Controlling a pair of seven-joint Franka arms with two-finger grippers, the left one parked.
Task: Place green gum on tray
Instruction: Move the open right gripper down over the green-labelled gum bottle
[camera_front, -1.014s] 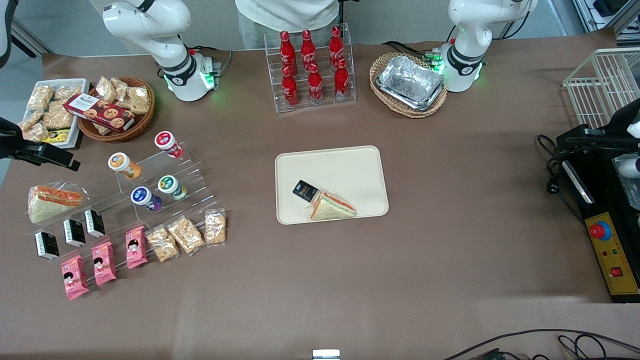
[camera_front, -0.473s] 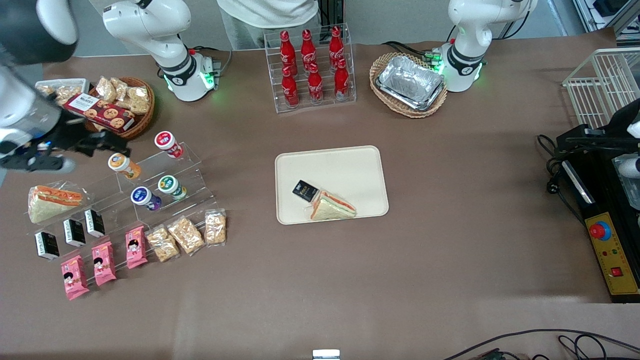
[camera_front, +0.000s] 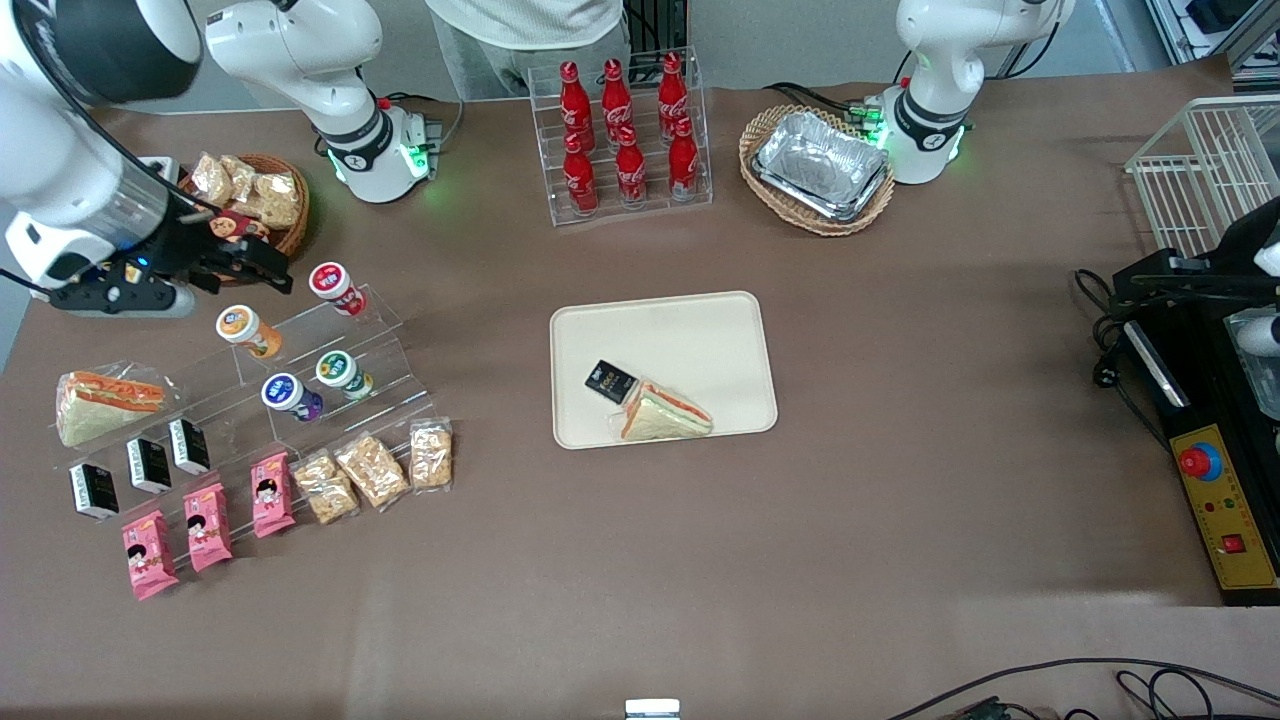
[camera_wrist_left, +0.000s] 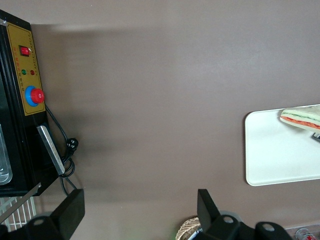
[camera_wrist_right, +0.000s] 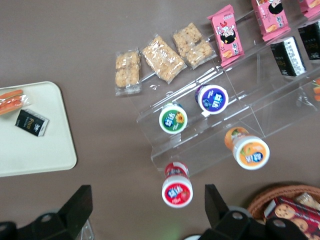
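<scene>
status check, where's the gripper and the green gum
Gripper open, empty, above the red-lidded canister. Green gum untouched on the clear stand. Tray has room.

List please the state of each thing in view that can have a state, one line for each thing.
pincer: open, holding nothing, above the table near the red gum.
green gum: lid on, untouched on the clear stand, beside the purple gum.
tray: flat on the table, holding a sandwich and a black packet.
foil tray: empty, in a wicker basket.
</scene>
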